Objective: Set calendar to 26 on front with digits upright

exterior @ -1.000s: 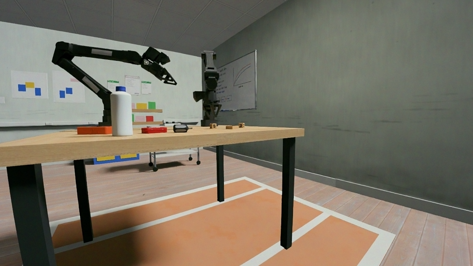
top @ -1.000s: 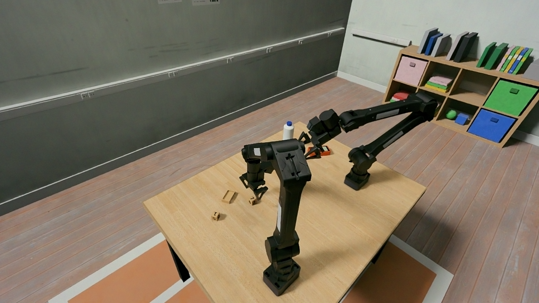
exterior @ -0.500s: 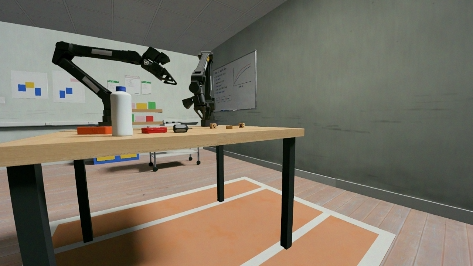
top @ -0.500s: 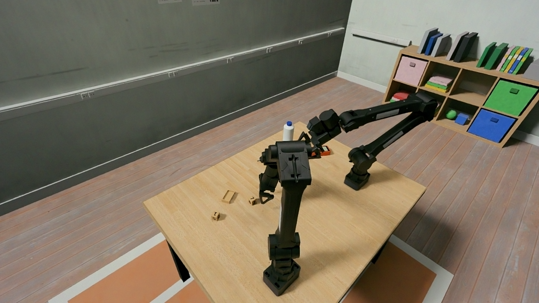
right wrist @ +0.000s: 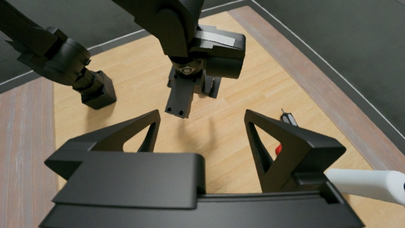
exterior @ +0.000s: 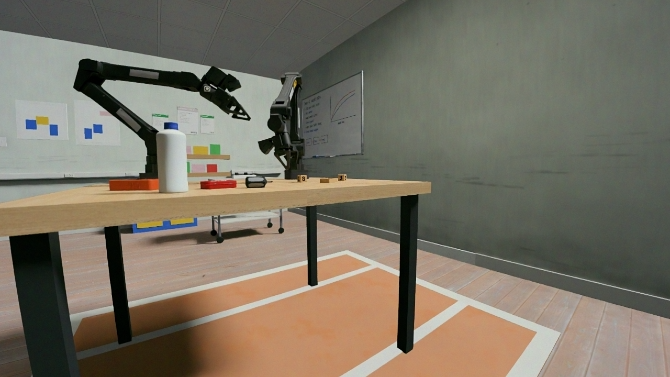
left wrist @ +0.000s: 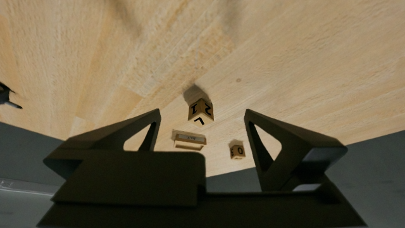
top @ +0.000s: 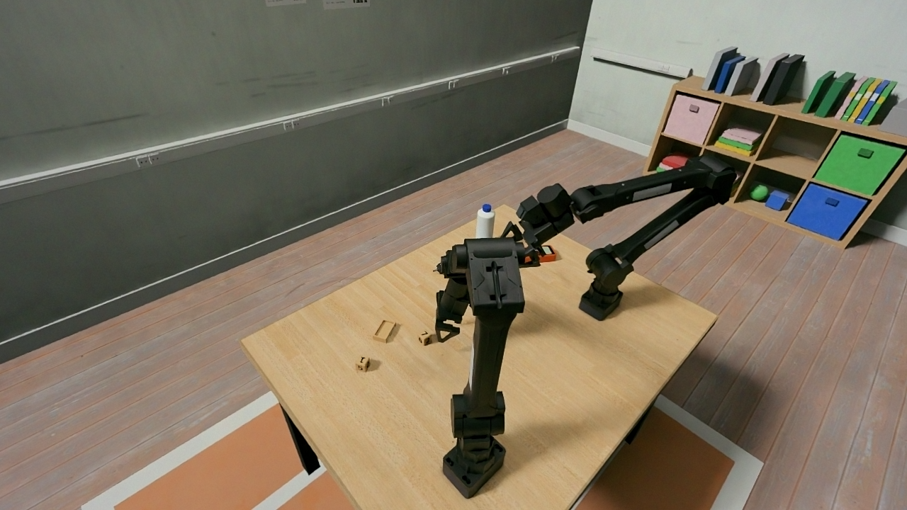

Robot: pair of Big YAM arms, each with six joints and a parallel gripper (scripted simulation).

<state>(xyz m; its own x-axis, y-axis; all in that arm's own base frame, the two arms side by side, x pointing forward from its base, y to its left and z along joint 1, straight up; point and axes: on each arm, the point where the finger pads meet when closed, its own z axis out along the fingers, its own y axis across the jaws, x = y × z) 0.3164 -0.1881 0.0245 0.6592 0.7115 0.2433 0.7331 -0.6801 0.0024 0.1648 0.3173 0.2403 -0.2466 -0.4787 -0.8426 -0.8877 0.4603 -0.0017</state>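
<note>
On the worktop (top: 405, 406) (exterior: 281, 194) (left wrist: 300, 63) (right wrist: 133, 69), top view: seven-faced cube (top: 424, 338) (exterior: 302, 178) (left wrist: 200, 114) three o'clock of tray (top: 375, 338) (exterior: 325, 179) (left wrist: 191, 138), other cube (top: 362, 364) (exterior: 342, 177) (left wrist: 237, 152) seven o'clock. Left pincer (top: 447, 333) (exterior: 286, 163) (left wrist: 202, 111) (right wrist: 199, 95), right pincer (top: 524, 246) (exterior: 242, 114) (right wrist: 202, 111): both spread wide, holding nothing.

There are two cubes (top: 424, 338) (top: 362, 364) (exterior: 302, 178) (exterior: 342, 177) (left wrist: 200, 114) (left wrist: 237, 152), one tray (top: 380, 339) (exterior: 325, 180) (left wrist: 190, 139), two arms (top: 488, 355) (top: 640, 188) (exterior: 282, 103) (exterior: 149, 75) (right wrist: 177, 28).

- A white bottle (top: 485, 223) (exterior: 171, 161) (right wrist: 357, 183) with a blue cap, upright, lower than the right gripper (top: 514, 248) (exterior: 241, 113) (right wrist: 202, 114) and off to its side.
- An orange object (top: 548, 254) (exterior: 133, 184), below that gripper.
- A red case (exterior: 218, 184) (right wrist: 278, 149), partly visible through one finger's opening in the right wrist view.
- A grey-and-black tool (exterior: 255, 181) (left wrist: 4, 94) (right wrist: 288, 118), past the same finger's tip there.
- A wooden shelf unit (top: 684, 81), well apart from the gripper.
</note>
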